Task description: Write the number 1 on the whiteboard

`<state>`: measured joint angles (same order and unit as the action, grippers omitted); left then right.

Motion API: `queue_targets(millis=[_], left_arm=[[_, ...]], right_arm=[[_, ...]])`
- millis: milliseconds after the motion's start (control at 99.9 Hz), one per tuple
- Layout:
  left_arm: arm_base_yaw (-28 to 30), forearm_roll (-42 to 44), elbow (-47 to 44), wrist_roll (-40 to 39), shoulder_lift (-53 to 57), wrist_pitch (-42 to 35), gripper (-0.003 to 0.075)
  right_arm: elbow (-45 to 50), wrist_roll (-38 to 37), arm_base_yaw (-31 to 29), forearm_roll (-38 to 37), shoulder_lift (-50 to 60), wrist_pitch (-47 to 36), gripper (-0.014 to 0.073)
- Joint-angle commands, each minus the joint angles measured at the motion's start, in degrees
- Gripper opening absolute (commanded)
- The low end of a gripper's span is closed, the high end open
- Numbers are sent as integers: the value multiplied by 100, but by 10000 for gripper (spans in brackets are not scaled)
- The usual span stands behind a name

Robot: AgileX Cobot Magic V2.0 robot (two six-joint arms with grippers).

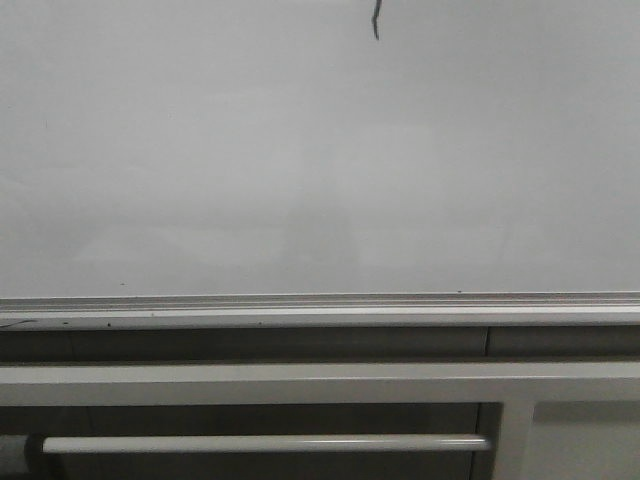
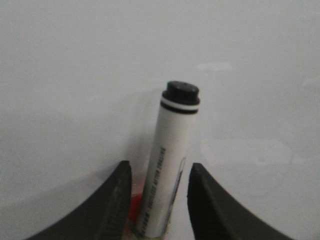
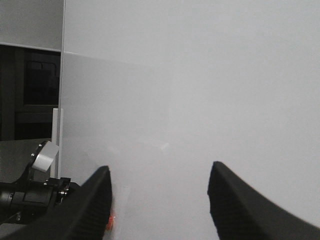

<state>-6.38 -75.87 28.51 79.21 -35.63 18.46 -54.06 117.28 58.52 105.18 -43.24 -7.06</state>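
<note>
The whiteboard [image 1: 300, 170] fills most of the front view. The number 1 [image 1: 376, 20] is a short dark stroke with a slight kink at the board's top edge of that view. Neither gripper shows in the front view. In the left wrist view my left gripper [image 2: 160, 165] is shut on a white marker [image 2: 172, 160] whose black end [image 2: 180, 92] points up, away from the whiteboard [image 2: 75, 75]. I cannot tell whether it touches the board. In the right wrist view my right gripper [image 3: 160, 166] is open and empty, facing the whiteboard [image 3: 200, 75].
A silver metal rail [image 1: 320, 305] runs under the board. Below it are a white frame [image 1: 300, 383] and a white horizontal bar [image 1: 260, 443]. The right wrist view shows the board's side edge [image 3: 63, 75], a dark room beyond it, and black arm hardware [image 3: 30, 195].
</note>
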Motion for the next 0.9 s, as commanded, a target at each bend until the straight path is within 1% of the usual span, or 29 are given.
queue_targets(millis=[0, 421, 661, 711, 771, 891], left_arm=[[18, -207, 151, -16, -158, -708, 335], [18, -131, 160, -16, -55, -915, 339], [18, -51, 160, -16, 295, -892, 340], [18, -51, 160, -16, 393, -880, 345], [18, -51, 160, -16, 515, -819, 368], [18, -51, 160, -16, 781, -537, 391]], right_arm=[[-188, 32, -11, 189, 42, 134, 386], [-188, 32, -11, 189, 42, 134, 386], [-188, 32, -11, 189, 42, 134, 386], [-188, 32, -11, 189, 42, 134, 386], [-188, 32, -11, 189, 42, 134, 386], [-188, 32, -11, 189, 42, 145, 386]])
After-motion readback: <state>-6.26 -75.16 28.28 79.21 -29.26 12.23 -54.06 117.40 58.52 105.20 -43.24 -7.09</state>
